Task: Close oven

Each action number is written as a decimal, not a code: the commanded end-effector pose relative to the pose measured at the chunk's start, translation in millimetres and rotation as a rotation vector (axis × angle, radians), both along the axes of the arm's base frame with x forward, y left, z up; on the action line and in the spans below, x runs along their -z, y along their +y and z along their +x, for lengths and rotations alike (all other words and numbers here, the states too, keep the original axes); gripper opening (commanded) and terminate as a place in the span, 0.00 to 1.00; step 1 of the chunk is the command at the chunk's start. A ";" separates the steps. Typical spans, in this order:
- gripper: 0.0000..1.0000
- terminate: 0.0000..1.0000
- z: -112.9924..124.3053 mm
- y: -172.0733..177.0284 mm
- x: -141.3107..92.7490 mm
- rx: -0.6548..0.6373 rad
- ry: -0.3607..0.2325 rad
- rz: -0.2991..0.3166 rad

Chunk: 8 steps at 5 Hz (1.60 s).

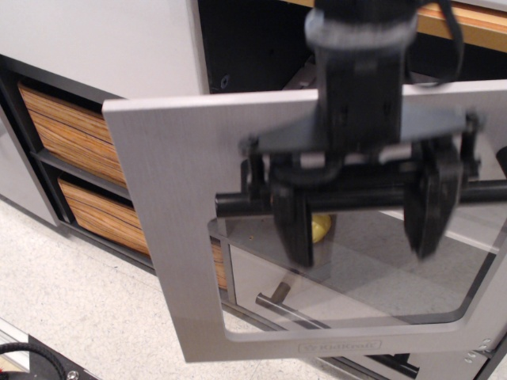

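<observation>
The oven door [182, 190] is brushed silver-grey with a large clear window [356, 277] and a long black bar handle [238, 204]. It stands nearly upright, tilted a little out from the dark oven opening [253, 47]. My gripper [360, 229] is open in front of the door. Its two black fingers [295, 222] hang down across the handle, one on each side of the window's middle. The rack inside is almost hidden behind the door and the arm. A small yellow thing [318, 229] shows through the window.
Two wood-grain drawers [71, 138] sit in a dark frame to the left of the oven. A white panel [103, 39] is above them. A speckled pale floor [71, 309] lies below. A narrow grey drawer with a bar handle [277, 305] shows through the window.
</observation>
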State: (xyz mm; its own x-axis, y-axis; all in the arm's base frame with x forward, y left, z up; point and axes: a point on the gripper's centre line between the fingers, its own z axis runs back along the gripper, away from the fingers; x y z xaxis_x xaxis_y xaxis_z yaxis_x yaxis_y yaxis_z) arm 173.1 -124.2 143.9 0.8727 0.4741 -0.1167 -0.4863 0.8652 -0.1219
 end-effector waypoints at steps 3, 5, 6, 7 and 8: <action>1.00 0.00 24.8 -17.9 83.2 0.056 -0.048 0.126; 1.00 0.00 58.9 -4.1 87.2 -0.007 -0.067 0.143; 1.00 0.00 72.3 6.5 87.2 -0.028 -0.092 0.149; 1.00 0.00 84.2 19.9 89.1 -0.063 -0.108 0.159; 1.00 0.00 94.9 30.8 86.8 -0.100 -0.122 0.158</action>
State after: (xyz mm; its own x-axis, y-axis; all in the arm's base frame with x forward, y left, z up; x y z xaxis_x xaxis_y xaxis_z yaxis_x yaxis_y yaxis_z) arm 257.8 -96.9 44.4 0.8250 0.5632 0.0473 -0.5628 0.8263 -0.0238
